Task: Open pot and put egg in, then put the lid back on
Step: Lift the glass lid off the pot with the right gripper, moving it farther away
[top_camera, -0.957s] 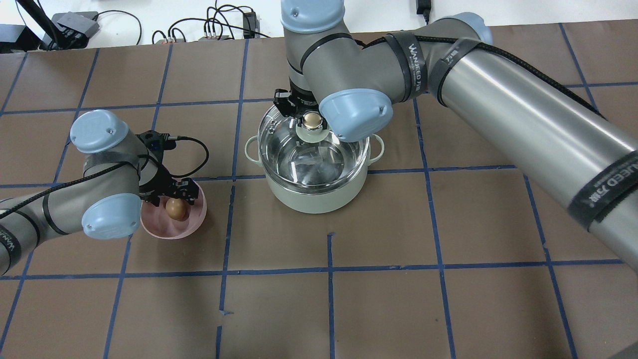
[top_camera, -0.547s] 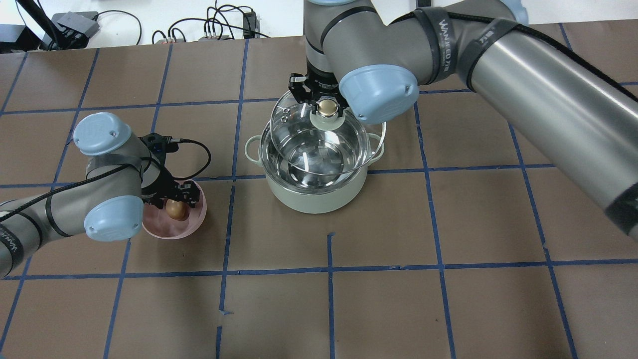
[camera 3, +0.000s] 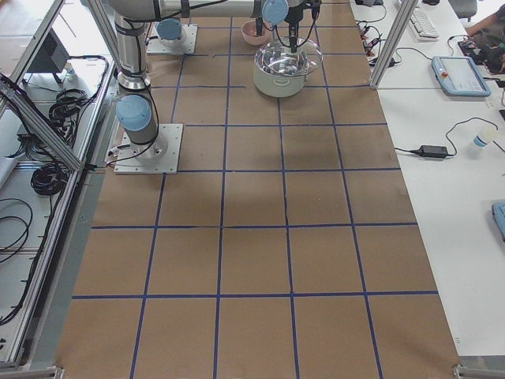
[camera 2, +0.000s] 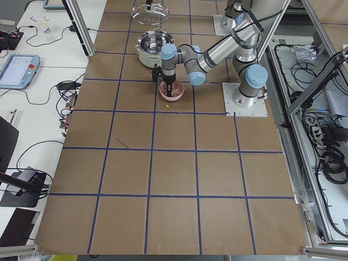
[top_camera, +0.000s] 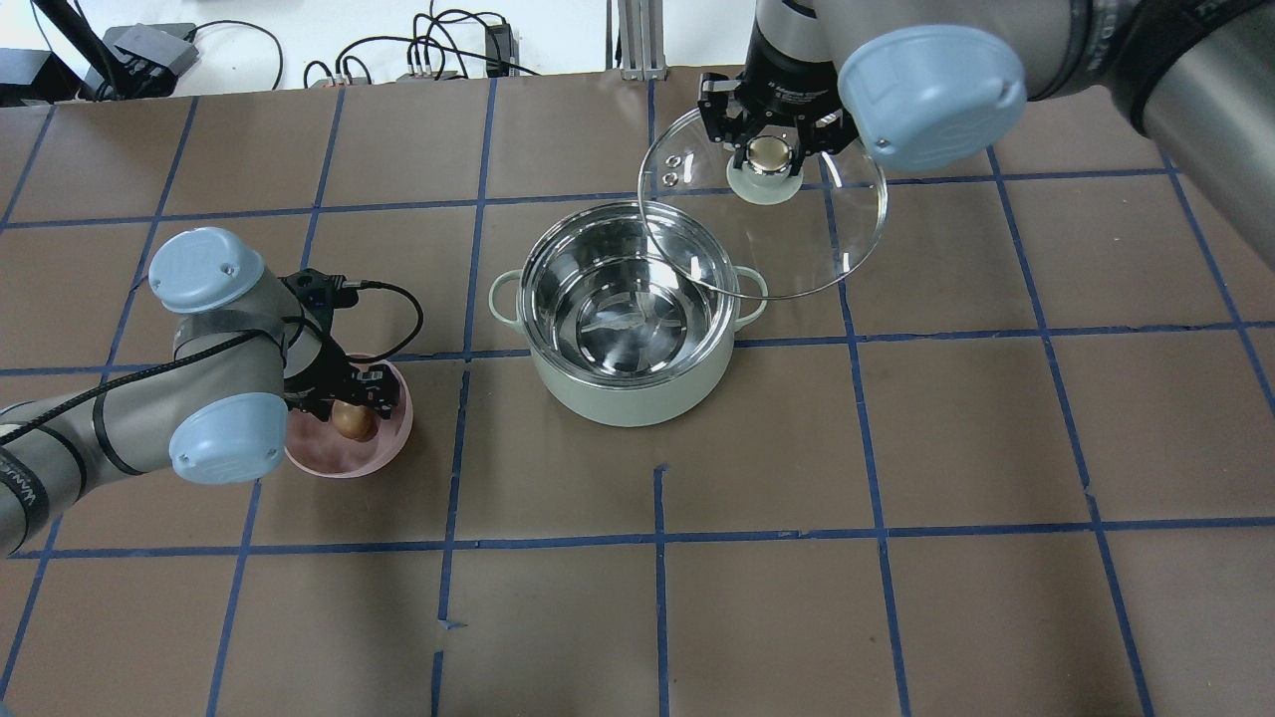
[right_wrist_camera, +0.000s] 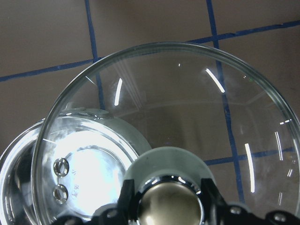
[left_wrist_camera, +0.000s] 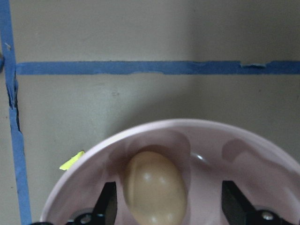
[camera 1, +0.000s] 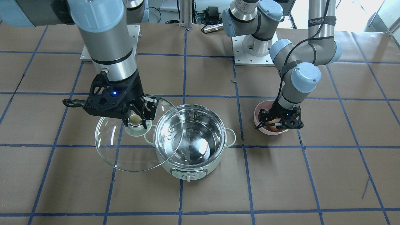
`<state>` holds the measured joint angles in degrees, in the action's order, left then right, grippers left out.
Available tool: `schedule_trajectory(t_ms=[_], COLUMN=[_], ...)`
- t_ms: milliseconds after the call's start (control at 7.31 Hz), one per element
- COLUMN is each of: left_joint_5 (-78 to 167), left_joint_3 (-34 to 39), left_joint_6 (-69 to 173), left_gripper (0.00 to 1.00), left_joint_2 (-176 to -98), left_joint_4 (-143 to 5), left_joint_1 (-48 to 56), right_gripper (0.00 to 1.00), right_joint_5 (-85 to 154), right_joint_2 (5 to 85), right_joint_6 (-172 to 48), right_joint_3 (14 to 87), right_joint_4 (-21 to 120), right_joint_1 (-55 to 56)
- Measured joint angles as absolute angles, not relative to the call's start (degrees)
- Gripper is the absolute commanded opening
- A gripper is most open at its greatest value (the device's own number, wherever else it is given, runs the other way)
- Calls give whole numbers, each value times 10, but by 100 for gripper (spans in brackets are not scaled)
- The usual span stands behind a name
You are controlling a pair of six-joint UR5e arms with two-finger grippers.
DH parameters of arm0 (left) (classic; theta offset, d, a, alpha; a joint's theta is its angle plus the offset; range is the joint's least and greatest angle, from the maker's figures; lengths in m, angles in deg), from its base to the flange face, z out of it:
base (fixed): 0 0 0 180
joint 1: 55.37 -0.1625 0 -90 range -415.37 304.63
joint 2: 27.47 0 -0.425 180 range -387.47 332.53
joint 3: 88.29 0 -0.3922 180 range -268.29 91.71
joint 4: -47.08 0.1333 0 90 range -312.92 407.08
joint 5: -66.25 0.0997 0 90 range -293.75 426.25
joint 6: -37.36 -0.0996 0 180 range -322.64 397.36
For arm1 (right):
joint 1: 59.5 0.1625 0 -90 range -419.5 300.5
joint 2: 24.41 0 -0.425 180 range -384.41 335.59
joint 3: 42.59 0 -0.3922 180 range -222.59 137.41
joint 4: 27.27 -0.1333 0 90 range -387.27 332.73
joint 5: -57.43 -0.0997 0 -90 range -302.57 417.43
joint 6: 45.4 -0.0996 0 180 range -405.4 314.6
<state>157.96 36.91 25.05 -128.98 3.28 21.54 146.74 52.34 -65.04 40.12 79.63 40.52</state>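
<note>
The right gripper (top_camera: 769, 151) is clamped on the knob (top_camera: 767, 152) of the lid (top_camera: 762, 229), held at 1 o'clock from the pot (top_camera: 628, 398) and partly above it; on so small a ball the glass may tilt or slip. The left gripper (top_camera: 351, 400), its jaws apart, straddles the egg (top_camera: 351, 419) in the pink bowl (top_camera: 393, 443) at 8 o'clock from the pot. The egg lies off-centre, so closing could push it aside or crack it.

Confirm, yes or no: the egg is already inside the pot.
No, the egg lies in the pink bowl, while the pot shows only a bare steel interior.
</note>
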Motion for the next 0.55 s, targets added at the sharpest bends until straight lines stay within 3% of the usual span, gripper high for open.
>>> schedule_trajectory(t_ms=[547], left_joint_5=[1577], left_joint_3=[369], left_joint_6=[250], left_gripper=[22], left_joint_2=[-1289], left_joint_4=[33], left_joint_1=[215], right_gripper=[47], right_joint_5=[1465], right_joint_2=[559], right_joint_6=[-611], right_joint_3=[404], right_joint_4=[768], right_joint_1=[334])
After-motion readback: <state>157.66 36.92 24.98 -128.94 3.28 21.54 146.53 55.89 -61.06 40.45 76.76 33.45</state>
